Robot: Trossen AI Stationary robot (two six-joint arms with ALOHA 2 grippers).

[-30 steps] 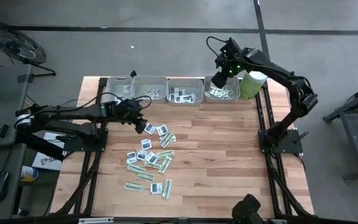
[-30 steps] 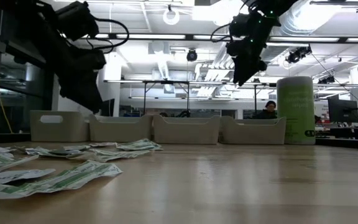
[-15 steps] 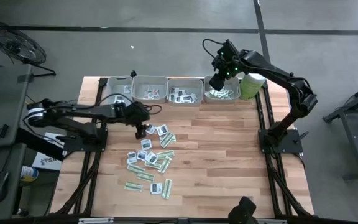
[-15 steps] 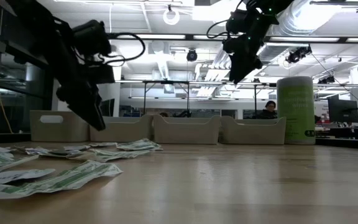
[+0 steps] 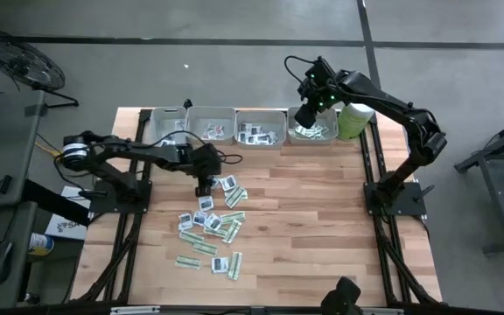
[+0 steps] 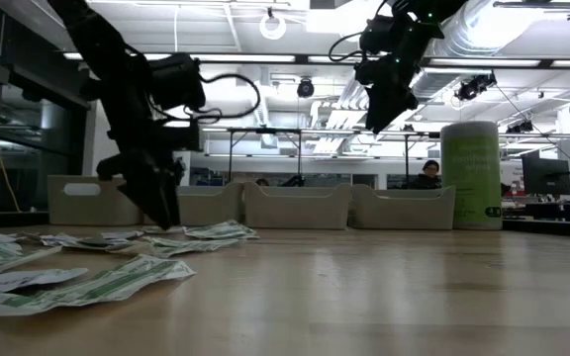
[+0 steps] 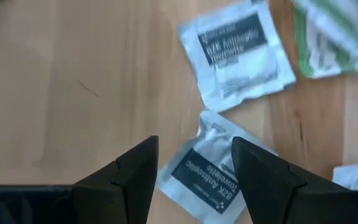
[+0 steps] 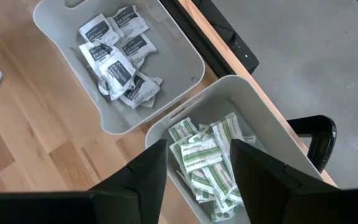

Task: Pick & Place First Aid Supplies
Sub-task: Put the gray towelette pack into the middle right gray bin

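Since the earlier frames the left arm has swung in from the table's left side and dropped, so that the left gripper (image 5: 203, 184) now hangs low over the top of the loose pile, while the right arm has barely shifted. The left gripper's fingers are spread apart with nothing between them, straddling a white towelette sachet (image 7: 211, 173) that lies flat on the wooden table (image 5: 322, 219); a second white sachet (image 7: 238, 53) lies just beyond it, next to a green-striped strip (image 7: 334, 37). Around these the rest of the loose sachets (image 5: 210, 223) are scattered over the table's left half. The right gripper (image 5: 305, 114) hovers above the tray row at the table's far edge, its fingers parted and holding nothing, over the tray of green strips (image 8: 207, 158). Beside it stands the tray of white sachets (image 8: 118, 62), and a green tub (image 5: 353, 120) stands at the row's right end.
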